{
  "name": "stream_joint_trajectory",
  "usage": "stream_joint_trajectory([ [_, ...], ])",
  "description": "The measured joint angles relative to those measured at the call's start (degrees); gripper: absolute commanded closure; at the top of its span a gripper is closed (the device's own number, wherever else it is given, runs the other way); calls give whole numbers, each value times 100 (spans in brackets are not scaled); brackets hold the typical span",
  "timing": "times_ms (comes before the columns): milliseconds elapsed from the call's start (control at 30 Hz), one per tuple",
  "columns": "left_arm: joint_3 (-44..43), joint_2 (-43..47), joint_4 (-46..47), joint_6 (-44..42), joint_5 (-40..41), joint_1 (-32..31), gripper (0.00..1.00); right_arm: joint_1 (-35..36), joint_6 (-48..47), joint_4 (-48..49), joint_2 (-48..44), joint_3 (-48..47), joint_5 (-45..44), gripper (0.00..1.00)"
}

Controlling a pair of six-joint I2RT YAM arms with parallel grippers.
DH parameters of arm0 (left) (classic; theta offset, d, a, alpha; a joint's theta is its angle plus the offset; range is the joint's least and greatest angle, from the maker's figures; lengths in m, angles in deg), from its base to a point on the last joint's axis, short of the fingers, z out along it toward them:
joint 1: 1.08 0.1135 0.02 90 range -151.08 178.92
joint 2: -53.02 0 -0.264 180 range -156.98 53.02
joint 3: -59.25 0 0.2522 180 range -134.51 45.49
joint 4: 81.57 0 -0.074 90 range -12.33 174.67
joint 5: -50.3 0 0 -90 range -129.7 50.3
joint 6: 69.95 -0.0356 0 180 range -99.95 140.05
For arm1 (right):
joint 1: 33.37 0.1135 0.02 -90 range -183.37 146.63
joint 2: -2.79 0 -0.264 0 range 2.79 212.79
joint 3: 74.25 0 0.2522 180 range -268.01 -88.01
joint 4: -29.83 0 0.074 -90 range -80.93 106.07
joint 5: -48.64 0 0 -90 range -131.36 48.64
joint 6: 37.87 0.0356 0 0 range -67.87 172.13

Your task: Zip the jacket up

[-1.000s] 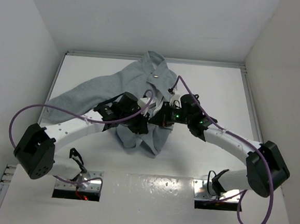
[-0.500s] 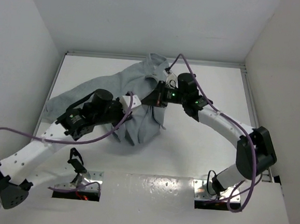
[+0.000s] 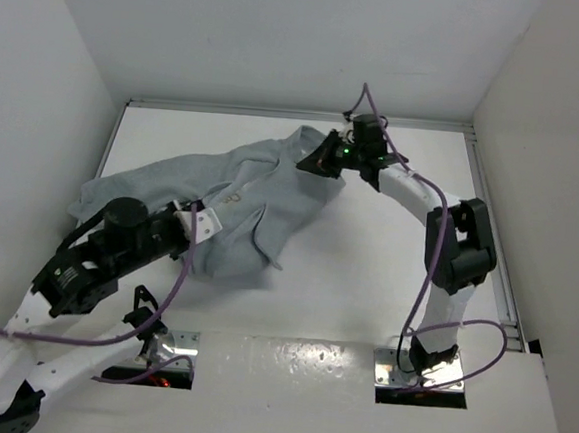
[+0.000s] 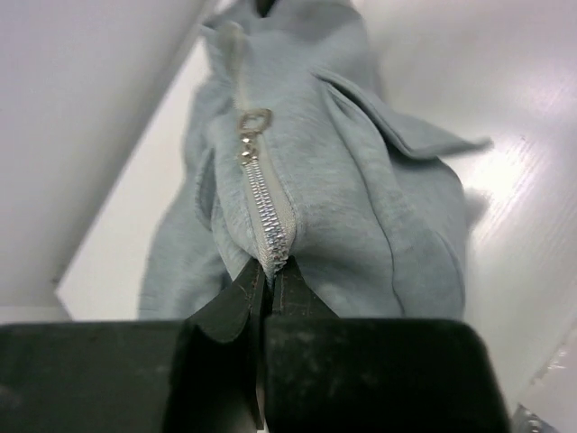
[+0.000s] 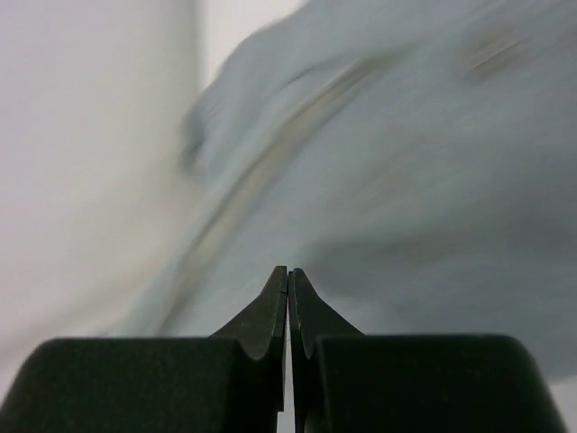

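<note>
The light grey jacket (image 3: 247, 188) lies stretched across the white table from front left to back right. My left gripper (image 3: 204, 225) is shut on the jacket's hem at the bottom of the zipper (image 4: 268, 216); the jaws (image 4: 268, 271) pinch the closed teeth. The metal slider (image 4: 250, 126) sits partway up, with pale open tape above it. My right gripper (image 3: 319, 162) is at the collar end, its jaws (image 5: 288, 271) shut above the blurred jacket fabric (image 5: 433, 162), with nothing between them. The jacket (image 4: 361, 180) rises as a ridge between the two grippers.
White enclosure walls stand close on the left, right (image 3: 546, 146) and back. A sleeve (image 3: 111, 187) trails toward the left wall. Purple cables loop off both arms. Bare table (image 3: 387, 254) lies to the right of the jacket.
My left arm moved up and to the left, drawing the bunched jacket out long, and my right gripper moved to the back.
</note>
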Motion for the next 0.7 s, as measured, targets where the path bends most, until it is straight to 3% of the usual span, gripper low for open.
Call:
stream_joint_trajectory([
  [200,-146,448,-243,-341,87,0,100,-835,-168,-597,376,-2,-402,97],
  [267,-120,481,-350,-417,76,0,100,-879,-9,-302,400,-2,-109,86],
  [300,-98,501,-404,-439,59,0,100,-874,92,-90,431,-24,118,69],
  [433,160,649,-372,-557,-15,0,100,-632,682,1025,570,-81,1338,46],
  [533,448,820,-315,-625,-50,0,100,-203,1296,2216,498,160,2129,46],
  [700,761,1121,-192,-748,-50,0,100,708,2577,3875,87,1408,3021,51],
])
